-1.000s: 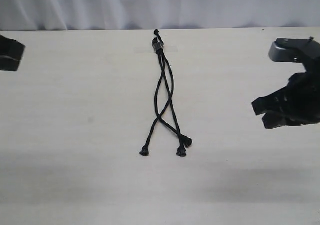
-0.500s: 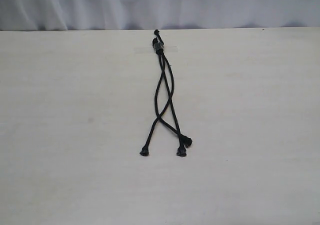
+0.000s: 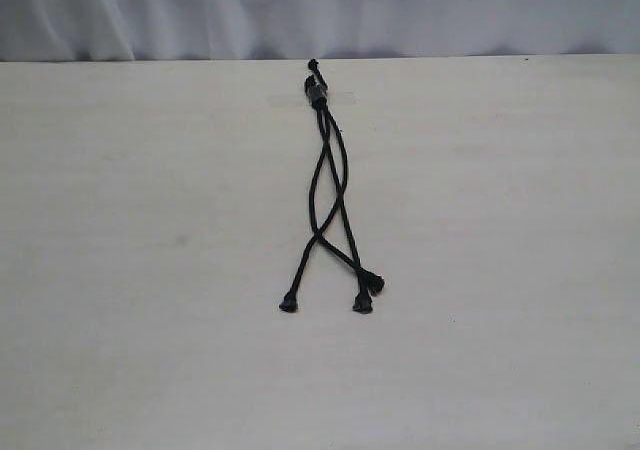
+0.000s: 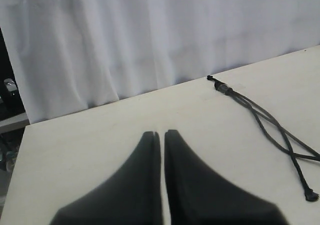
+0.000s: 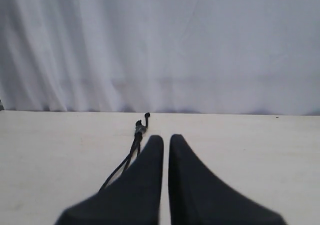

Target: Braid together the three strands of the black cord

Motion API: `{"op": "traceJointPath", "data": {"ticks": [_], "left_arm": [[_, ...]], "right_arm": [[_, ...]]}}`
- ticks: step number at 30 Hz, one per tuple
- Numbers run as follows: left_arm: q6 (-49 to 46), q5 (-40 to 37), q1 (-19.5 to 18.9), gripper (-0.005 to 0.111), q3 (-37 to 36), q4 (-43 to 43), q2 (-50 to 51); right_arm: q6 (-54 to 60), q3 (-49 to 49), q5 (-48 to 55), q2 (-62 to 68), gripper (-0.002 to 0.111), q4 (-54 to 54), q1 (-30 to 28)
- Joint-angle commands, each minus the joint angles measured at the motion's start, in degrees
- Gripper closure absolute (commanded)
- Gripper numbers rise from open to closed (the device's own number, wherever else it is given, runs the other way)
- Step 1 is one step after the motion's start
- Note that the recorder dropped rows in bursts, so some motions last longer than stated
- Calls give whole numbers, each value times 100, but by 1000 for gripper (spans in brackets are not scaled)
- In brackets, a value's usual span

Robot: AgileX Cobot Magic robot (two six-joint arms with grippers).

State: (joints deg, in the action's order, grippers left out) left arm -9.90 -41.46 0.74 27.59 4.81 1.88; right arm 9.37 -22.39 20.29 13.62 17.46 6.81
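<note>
The black cord (image 3: 330,185) lies along the middle of the pale table (image 3: 150,220), its knotted, banded end (image 3: 317,90) taped down near the far edge. Its three strands cross partway down and end in small flared knobs (image 3: 288,304) (image 3: 362,305) (image 3: 376,284). Neither gripper shows in the exterior view. In the left wrist view the left gripper (image 4: 162,133) is shut and empty, with the cord (image 4: 270,122) well off to one side. In the right wrist view the right gripper (image 5: 165,137) is shut and empty; the cord's banded end (image 5: 140,130) lies just beyond one finger, which hides the strands' ends.
A white curtain (image 3: 320,10) hangs behind the table's far edge. A strip of clear tape (image 3: 300,98) holds the cord's end. A dark stand with metal parts (image 4: 7,105) shows past the table's corner in the left wrist view.
One second ago both arms showed at the exterior view's left and right edges; both have withdrawn out of that view. The cord has not moved.
</note>
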Motion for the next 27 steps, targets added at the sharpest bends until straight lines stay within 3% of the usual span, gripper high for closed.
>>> {"op": "traceJointPath", "data": {"ticks": [1,6,10,15,19,23,27], "left_arm": [[35,4,-9,102,-12,-9,-19],[35,300,-9,102,-290,31,-188],[35,1254,-9,102,-1087,31,-188],[35,1824,-9,102,-2109,31,-188],[23,2059,-9,102,-2759,23,-188],[23,2570,-9,102,-2759,-29,-188],[23,2599,-9,102,-2759,-120,-188]], "right_arm": [[-20,50,-83,-226,104,24,-29],[-20,493,-255,-618,104,24,-29],[-20,1262,-605,-970,104,24,-29],[-20,2239,-591,-1329,104,24,-29],[-128,2239,443,-1362,104,289,-14],[-128,2239,254,-1362,104,785,-14],[-128,2239,254,-1362,104,795,-14]]}}
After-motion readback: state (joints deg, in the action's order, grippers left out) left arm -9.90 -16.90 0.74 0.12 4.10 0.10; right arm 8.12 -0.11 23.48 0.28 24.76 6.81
